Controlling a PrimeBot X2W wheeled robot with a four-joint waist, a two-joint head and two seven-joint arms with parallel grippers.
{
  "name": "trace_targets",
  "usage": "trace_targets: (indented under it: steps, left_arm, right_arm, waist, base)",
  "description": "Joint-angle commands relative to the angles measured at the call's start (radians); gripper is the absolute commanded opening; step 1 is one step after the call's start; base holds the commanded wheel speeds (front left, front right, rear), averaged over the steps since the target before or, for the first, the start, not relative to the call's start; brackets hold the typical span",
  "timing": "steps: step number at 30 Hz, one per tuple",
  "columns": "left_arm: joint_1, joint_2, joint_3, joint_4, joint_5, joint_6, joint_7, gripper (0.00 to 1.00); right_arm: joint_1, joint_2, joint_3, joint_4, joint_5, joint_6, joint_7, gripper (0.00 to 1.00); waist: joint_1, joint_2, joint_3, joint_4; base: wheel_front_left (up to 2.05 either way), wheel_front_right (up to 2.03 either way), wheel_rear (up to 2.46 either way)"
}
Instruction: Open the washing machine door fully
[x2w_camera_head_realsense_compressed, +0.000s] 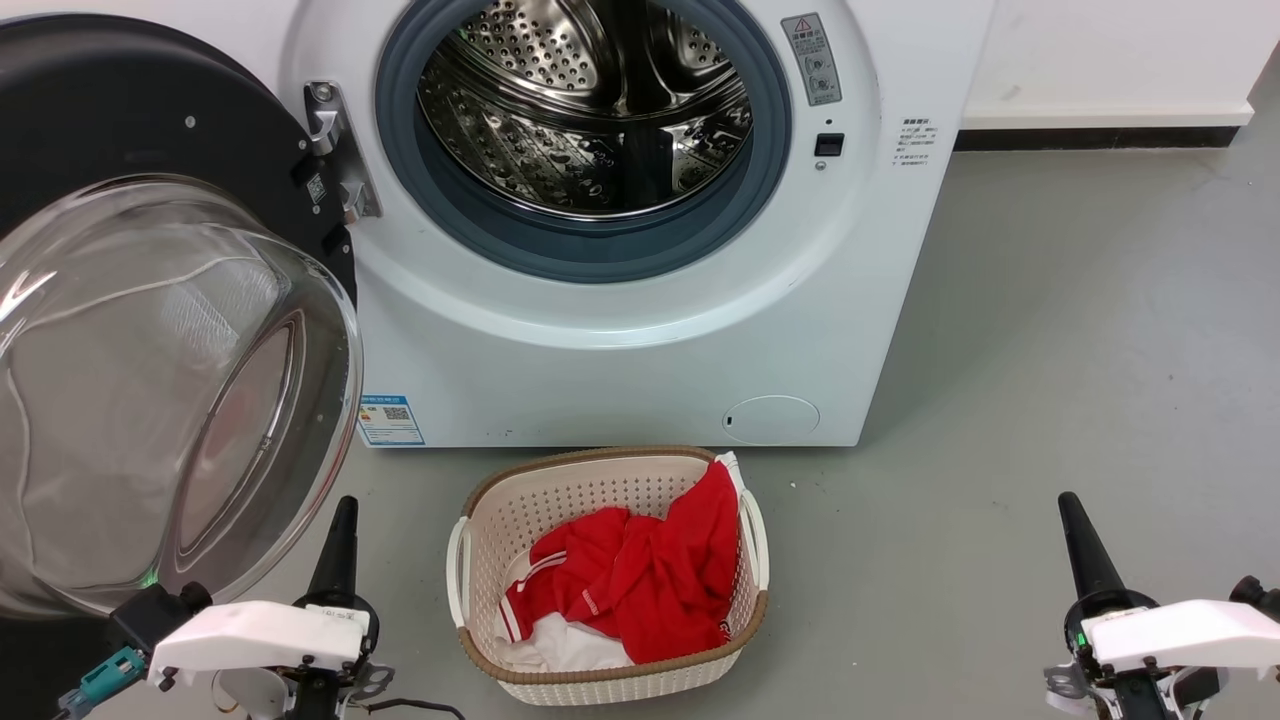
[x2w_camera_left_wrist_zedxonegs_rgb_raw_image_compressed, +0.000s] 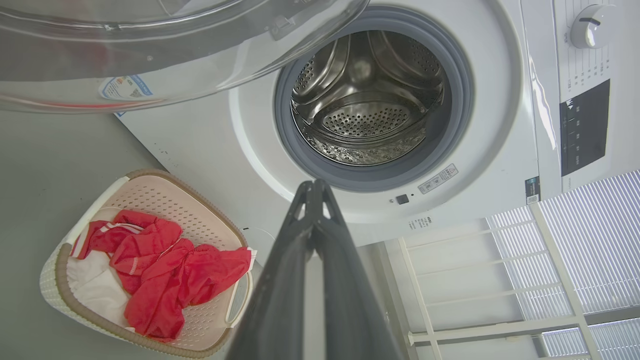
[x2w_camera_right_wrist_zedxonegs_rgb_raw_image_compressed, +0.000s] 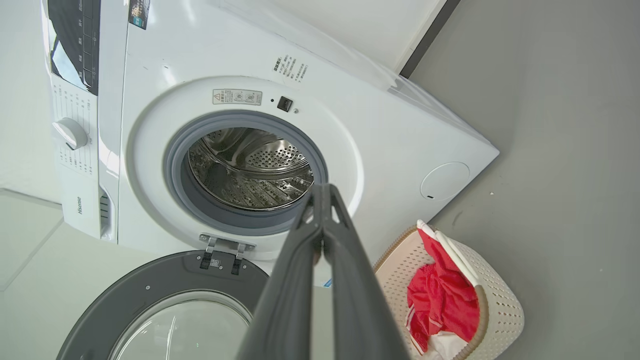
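The white washing machine (x2w_camera_head_realsense_compressed: 640, 340) fills the upper middle of the head view, its steel drum (x2w_camera_head_realsense_compressed: 585, 105) exposed. The washing machine door (x2w_camera_head_realsense_compressed: 120, 130), black with a bulging clear glass bowl (x2w_camera_head_realsense_compressed: 150, 390), is swung wide to the left on its metal hinge (x2w_camera_head_realsense_compressed: 335, 150). My left gripper (x2w_camera_head_realsense_compressed: 343, 515) is shut and empty, low beside the glass bowl's right edge. My right gripper (x2w_camera_head_realsense_compressed: 1068, 505) is shut and empty at the lower right, far from the machine. The door (x2w_camera_right_wrist_zedxonegs_rgb_raw_image_compressed: 165, 285) shows below the drum mouth in the right wrist view, and its glass (x2w_camera_left_wrist_zedxonegs_rgb_raw_image_compressed: 150, 45) at the top of the left wrist view.
A beige laundry basket (x2w_camera_head_realsense_compressed: 480, 530) holding red and white clothes (x2w_camera_head_realsense_compressed: 640, 570) stands on the grey floor (x2w_camera_head_realsense_compressed: 1050, 350) right before the machine, between my grippers. A white wall with dark skirting (x2w_camera_head_realsense_compressed: 1100, 138) runs behind at right. A white rack (x2w_camera_left_wrist_zedxonegs_rgb_raw_image_compressed: 500, 280) appears in the left wrist view.
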Motion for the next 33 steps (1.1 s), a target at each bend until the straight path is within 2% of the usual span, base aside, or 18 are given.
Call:
trace_targets:
  steps: [1,33]
  left_arm:
    - [-0.023,-0.002,0.005,-0.010,-0.022,-0.004,0.005,0.00]
    - [-0.024,-0.018,0.030,-0.018,-0.307,-0.019,0.077,0.00]
  right_arm:
    - [-0.023,-0.001,-0.003,-0.008,0.024,0.000,0.007,0.00]
    - [-0.052,0.000,-0.013,-0.002,0.320,0.000,0.078,0.00]
  waist:
    - [0.0000,-0.0001,0.000,0.000]
    - [0.0000,-0.0001,0.001,-0.012]
  base:
    - [0.00,0.00,0.00]
    - [0.00,0.00,0.00]
